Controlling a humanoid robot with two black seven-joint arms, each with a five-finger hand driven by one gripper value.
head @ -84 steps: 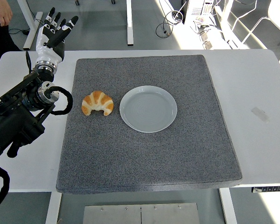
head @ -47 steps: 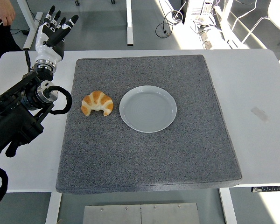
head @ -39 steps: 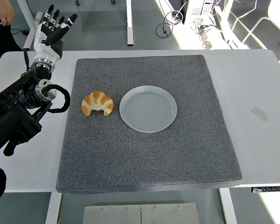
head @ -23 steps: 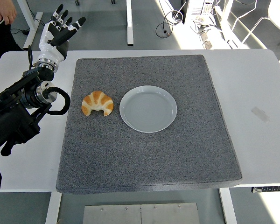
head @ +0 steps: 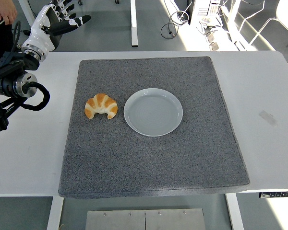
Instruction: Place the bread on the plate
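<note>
A golden croissant [head: 101, 106] lies on the grey mat [head: 153, 158], just left of an empty pale plate [head: 153, 111]. The two are close but apart. My left hand [head: 57, 23] is raised over the table's far left corner, well up and left of the croissant, with its fingers spread and holding nothing. The black left arm [head: 12, 88] comes in from the left edge. My right arm is out of view.
The mat covers most of the white table [head: 266, 91]. A person's hand [head: 5, 10] shows at the top left corner, behind the table. Table legs, cables and a chair stand on the floor beyond the far edge.
My left arm has lifted and pulled back toward the upper left, and the hand has turned so its fingers point right. The croissant and plate have stayed put.
</note>
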